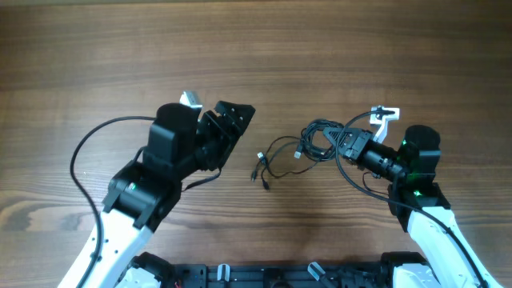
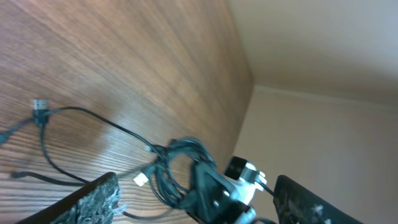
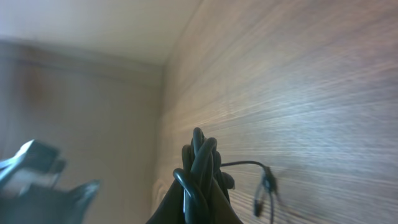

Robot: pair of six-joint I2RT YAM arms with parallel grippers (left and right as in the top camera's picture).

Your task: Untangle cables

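R hand [image 1: 350, 145] is gripping the cables [image 1: 318, 138], bunched centre-right above the counter [image 1: 256, 48] w/ loose plug ends trailing left. L hand [image 1: 238, 128] is hovering open, just left of them.

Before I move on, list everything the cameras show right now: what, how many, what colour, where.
cables: one tangled bunch of thin cords, black, right of table centre, one side clamped in the right gripper
plug ends: a few, dark, trailing from the bunch toward the left, hanging above the wood
table: one, brown wood grain, under everything
left arm: one, white and black, lower left
right arm: one, white and black, lower right
left gripper: one, black, open, left of the cords and apart from them
right gripper: one, black, shut on the cables
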